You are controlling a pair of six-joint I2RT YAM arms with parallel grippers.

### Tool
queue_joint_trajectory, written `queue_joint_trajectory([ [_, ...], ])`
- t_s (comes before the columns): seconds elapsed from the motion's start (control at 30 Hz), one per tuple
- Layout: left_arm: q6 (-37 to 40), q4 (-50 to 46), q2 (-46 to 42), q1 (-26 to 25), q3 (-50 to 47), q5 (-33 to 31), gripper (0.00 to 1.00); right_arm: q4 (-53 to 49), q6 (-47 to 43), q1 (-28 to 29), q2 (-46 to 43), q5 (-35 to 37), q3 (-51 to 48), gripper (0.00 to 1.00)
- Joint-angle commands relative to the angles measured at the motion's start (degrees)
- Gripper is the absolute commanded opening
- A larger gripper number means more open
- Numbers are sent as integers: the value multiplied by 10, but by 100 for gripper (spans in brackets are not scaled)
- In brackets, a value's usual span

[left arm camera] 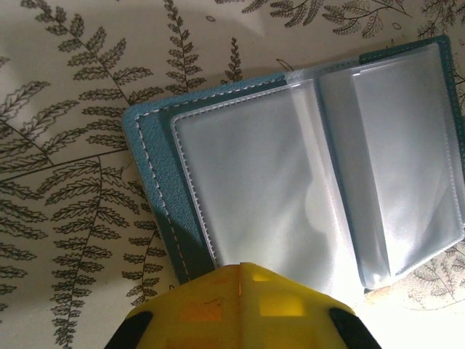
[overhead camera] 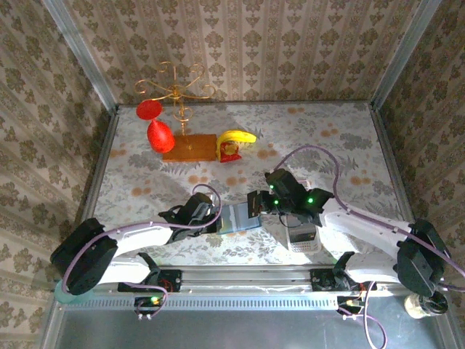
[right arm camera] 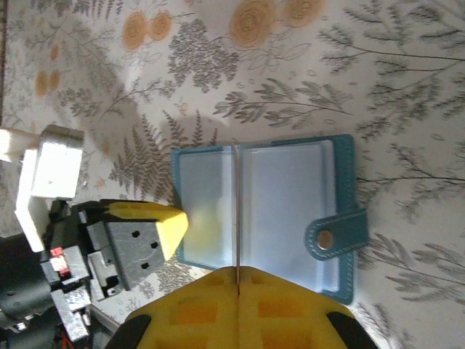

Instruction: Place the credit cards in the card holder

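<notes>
One open teal card holder [right arm camera: 280,196], clear-sleeved.

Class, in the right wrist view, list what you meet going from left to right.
White arm bracket, left arm's yellow-tipped pincer, open teal-blue card holder, its snap tab.

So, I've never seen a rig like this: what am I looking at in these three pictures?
The robot's left arm and right arm are bolted to the near edge of a table. The wide picture looks from above and behind them; the other two come from cameras on the wrists, so the yellow shapes at the bottom are fingers. An open teal card holder lies clear sleeves up. The left gripper and right gripper are shut, tips at the holder, a thin dark card held in the right one. A white tray sits nearby, a banana further back.
</notes>
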Motion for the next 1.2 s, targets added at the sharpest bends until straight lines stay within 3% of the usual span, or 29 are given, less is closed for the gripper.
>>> queue_joint_trajectory([
  [0.0,-17,11,0,1,-19,-9,0,51,7,11,25,-27,15,0],
  [0.63,-16,-5,-6,-6,-38,-22,0,163,51,19,160,-61,-15,0],
  [1.17,-25,-1,5,-22,-36,-36,0,223,86,16,178,-79,-55,0],
])
